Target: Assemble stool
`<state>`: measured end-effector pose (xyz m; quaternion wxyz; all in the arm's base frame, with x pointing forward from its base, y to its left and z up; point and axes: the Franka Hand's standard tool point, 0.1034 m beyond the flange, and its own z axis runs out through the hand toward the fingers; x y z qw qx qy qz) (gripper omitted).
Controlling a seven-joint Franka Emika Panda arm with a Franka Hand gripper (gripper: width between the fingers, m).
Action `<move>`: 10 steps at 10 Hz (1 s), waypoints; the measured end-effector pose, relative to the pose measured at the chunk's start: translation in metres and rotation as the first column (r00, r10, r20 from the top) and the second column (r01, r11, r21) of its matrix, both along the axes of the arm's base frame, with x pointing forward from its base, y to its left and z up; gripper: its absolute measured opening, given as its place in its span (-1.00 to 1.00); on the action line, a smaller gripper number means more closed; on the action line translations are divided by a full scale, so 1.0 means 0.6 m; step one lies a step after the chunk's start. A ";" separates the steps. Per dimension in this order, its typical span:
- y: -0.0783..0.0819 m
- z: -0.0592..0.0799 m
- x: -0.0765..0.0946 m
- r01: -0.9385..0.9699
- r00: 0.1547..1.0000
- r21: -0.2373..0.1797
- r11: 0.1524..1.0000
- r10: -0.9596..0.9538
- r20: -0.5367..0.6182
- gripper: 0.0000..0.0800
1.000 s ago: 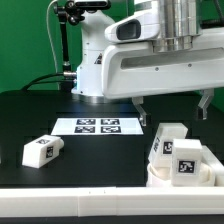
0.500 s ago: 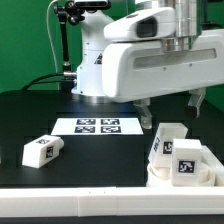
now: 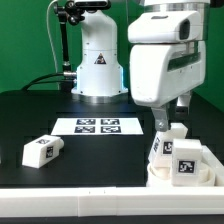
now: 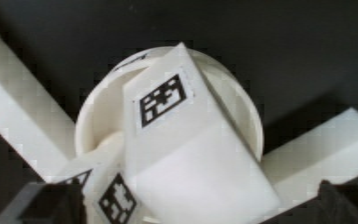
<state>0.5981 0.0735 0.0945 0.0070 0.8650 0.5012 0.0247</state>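
The stool's round white seat [image 3: 168, 177] lies at the exterior view's front right, with two chunky tagged legs [image 3: 185, 158] standing on it. It also shows in the wrist view [image 4: 114, 100], with a tagged leg [image 4: 185, 140] rising from it. A third leg [image 3: 42, 150] lies loose on the black table at the exterior view's left. My gripper [image 3: 170, 113] is open and empty, just above the legs on the seat. In the wrist view its dark fingertips [image 4: 48, 200] stand on either side of the leg, apart from it.
The marker board [image 3: 98, 126] lies flat mid-table, behind the loose leg. The robot base [image 3: 98, 65] stands at the back. White bars [image 4: 25, 105] run beside the seat in the wrist view. A pale table edge [image 3: 90, 205] runs along the front.
The arm has barely moved, but the wrist has turned. The gripper has stayed over the legs on the seat. The stool parts have not moved.
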 end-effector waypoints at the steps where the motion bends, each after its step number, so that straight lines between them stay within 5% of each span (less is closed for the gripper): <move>1: -0.002 -0.005 -0.002 -0.067 0.998 -0.014 0.998 0.067 -0.003 0.62; 6: -0.027 -0.028 -0.002 -0.412 0.911 -0.089 0.907 0.410 -0.036 0.62; 8: -0.030 -0.028 -0.002 -0.407 0.913 -0.090 0.909 0.405 -0.037 0.07; 9: -0.031 -0.029 -0.002 -0.406 0.914 -0.090 0.909 0.404 -0.037 0.07; 10: -0.032 -0.029 -0.002 -0.405 0.914 -0.090 0.910 0.404 -0.037 -0.16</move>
